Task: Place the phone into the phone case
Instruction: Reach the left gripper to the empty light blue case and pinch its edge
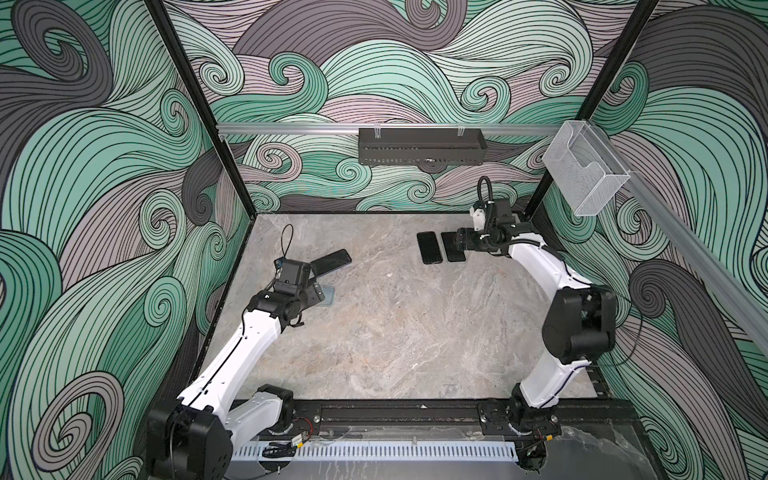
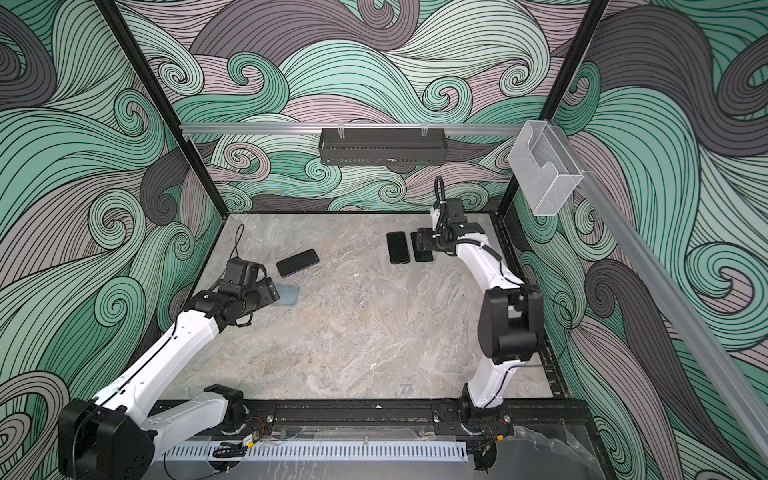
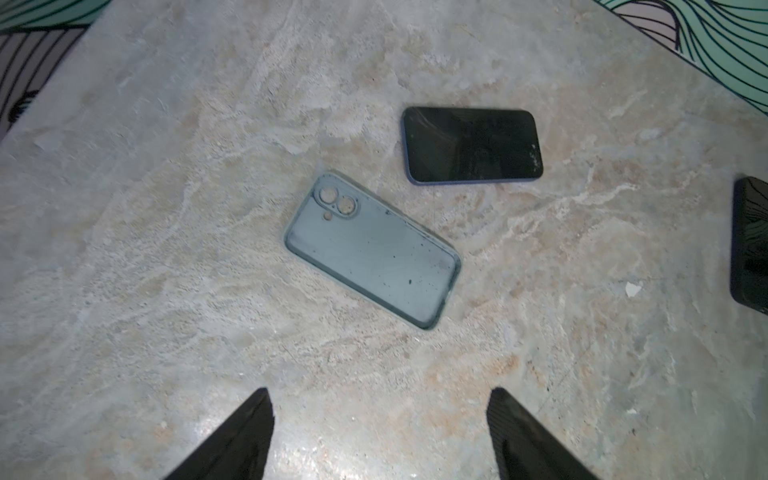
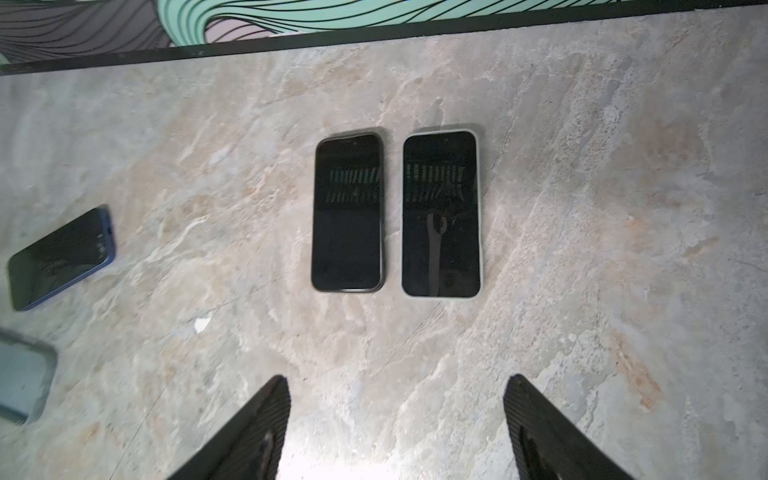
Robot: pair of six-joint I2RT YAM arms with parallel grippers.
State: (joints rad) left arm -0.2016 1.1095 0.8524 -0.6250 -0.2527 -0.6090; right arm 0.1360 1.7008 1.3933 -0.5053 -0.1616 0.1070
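Observation:
An empty pale blue-grey phone case [image 3: 372, 251] lies open side up on the marble table, also seen in both top views [image 1: 329, 296] [image 2: 289, 295]. Just beyond it lies a dark-screened phone [image 3: 471, 145] with a blue edge [image 1: 332, 262] [image 2: 297, 262]. My left gripper [image 3: 379, 392] hovers open over the case's near end [image 1: 318, 291], holding nothing. At the back right, two more phones lie side by side, one with a dark rim [image 4: 348, 212] and one with a pale rim [image 4: 440, 214]. My right gripper [image 4: 398, 377] hangs open and empty just short of them [image 1: 459, 240].
A black wire basket [image 1: 422, 146] hangs on the back rail, and a white wire-mesh holder [image 1: 582, 166] on the right rail. A small white chip [image 4: 202, 323] lies on the table between the phone groups. Patterned walls enclose the table on three sides.

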